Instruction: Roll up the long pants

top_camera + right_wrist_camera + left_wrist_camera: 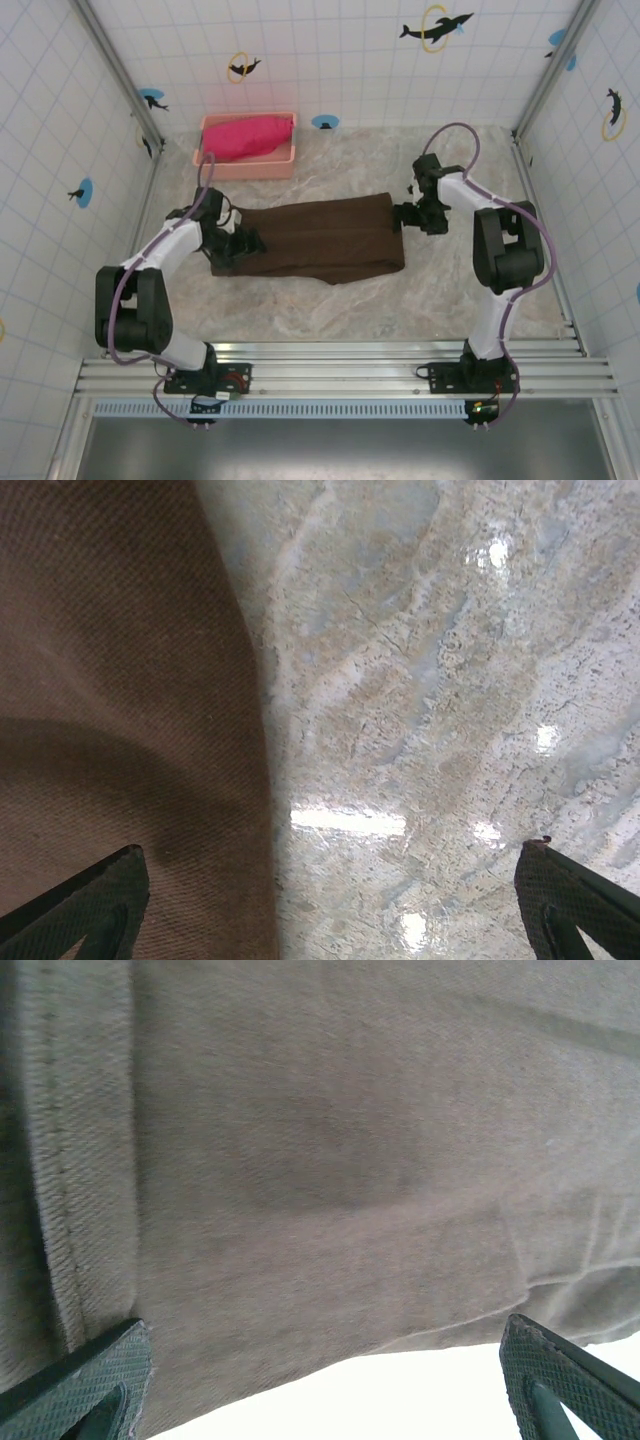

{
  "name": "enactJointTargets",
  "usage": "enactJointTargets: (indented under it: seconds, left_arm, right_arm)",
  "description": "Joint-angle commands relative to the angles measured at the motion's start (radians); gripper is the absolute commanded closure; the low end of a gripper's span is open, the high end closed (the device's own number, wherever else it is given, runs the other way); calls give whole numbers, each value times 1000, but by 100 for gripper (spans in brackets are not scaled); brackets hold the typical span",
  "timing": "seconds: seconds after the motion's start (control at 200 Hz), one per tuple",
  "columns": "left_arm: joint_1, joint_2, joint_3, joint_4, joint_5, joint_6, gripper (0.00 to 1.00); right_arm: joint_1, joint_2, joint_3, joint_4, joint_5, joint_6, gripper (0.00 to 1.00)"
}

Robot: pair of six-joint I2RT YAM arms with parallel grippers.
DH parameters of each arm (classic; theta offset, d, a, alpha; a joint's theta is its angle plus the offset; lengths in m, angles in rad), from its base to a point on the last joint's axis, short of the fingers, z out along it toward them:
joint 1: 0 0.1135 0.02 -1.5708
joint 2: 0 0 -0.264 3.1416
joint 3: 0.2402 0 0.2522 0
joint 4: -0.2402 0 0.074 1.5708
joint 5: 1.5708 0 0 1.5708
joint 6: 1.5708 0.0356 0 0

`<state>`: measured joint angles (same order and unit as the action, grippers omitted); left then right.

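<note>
The long pants [320, 240] lie flat across the middle of the table, dark brown and folded lengthwise into one band. My left gripper [245, 243] is over their left end, jaws wide open; in the left wrist view the brown fabric [330, 1160] with a stitched hem [60, 1160] lies close under the fingers [80, 1380]. My right gripper [408, 214] stands open at the pants' right end. Through the right wrist camera the cloth edge [120, 730] runs under one of its fingers [85, 905], bare table under the other. Nothing is gripped.
A pink tray [205, 158] holding a bright pink-red cloth [250, 135] stands at the back left. The marbled tabletop [460, 290] is bounded by tiled walls on three sides, and the arm bases sit on the rail [340, 372] at the near edge.
</note>
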<state>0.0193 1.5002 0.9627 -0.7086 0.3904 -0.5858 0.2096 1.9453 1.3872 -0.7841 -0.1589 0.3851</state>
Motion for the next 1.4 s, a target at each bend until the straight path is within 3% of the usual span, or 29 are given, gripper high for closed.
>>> enactJointTargets:
  seconds: [0.0,0.12,0.22,0.535,0.676,0.846,1.061,1.221,1.396]
  left_arm:
    - [30,-49,32,-113,-138,43,8]
    - [58,-103,34,-172,-247,56,8]
    - [67,-144,45,-200,-275,62,8]
    - [57,-270,43,-202,-181,-19,8]
    - [-11,-320,14,-169,-137,-74,9]
    - [-154,-324,-33,-13,-101,-214,9]
    - [-184,-158,-47,223,-115,-367,8]
    - [-202,57,114,277,-121,-365,9]
    - [-281,300,341,279,-124,-363,9]
  right_arm:
    - [-8,-40,-24,-24,-13,-26,3]
    - [-13,-39,-25,-23,-24,-40,3]
    - [-24,-30,-5,-17,-52,-52,3]
    - [-48,154,306,-85,-87,-62,3]
    - [-47,254,447,-113,-126,-65,2]
    - [-24,287,516,-124,-129,-61,1]
    - [10,239,484,-128,-111,-63,1]
    - [18,166,390,-111,-83,-72,1]
    - [1,117,334,-103,-70,-72,2]
